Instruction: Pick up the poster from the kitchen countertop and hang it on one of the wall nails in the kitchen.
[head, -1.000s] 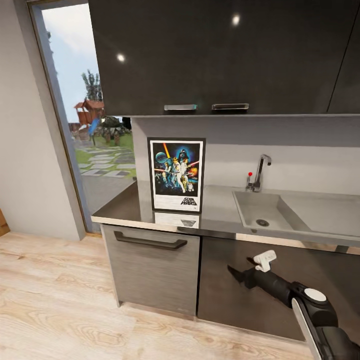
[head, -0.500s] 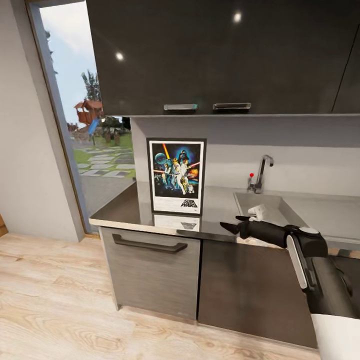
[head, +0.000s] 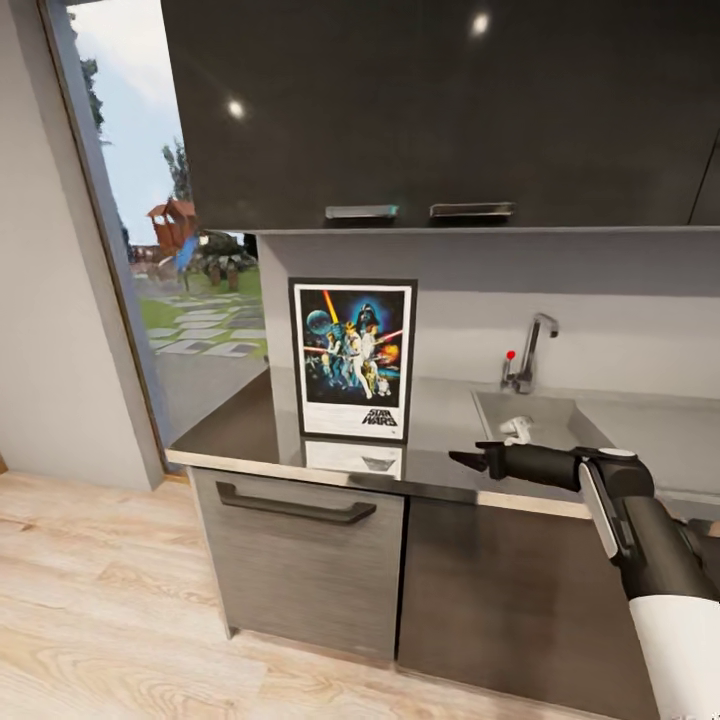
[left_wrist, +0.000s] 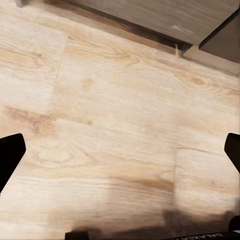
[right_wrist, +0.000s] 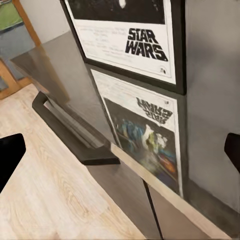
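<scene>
**Head view: poster standing on the countertop, right gripper reaching toward it**

Head view is showing the poster standing upright, long axis vertical, face toward the robot, on the countertop against the wall, left of the sink. Thin black frame, white border, blue space art, black logo below; the shiny metal is mirroring it. The right gripper is hovering near its lower right, fingers apart. The left gripper is hanging spread over the floor.

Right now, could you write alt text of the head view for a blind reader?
A framed Star Wars poster stands upright on a grey kitchen countertop, left of the sink. The right gripper reaches toward it, not touching.
</scene>
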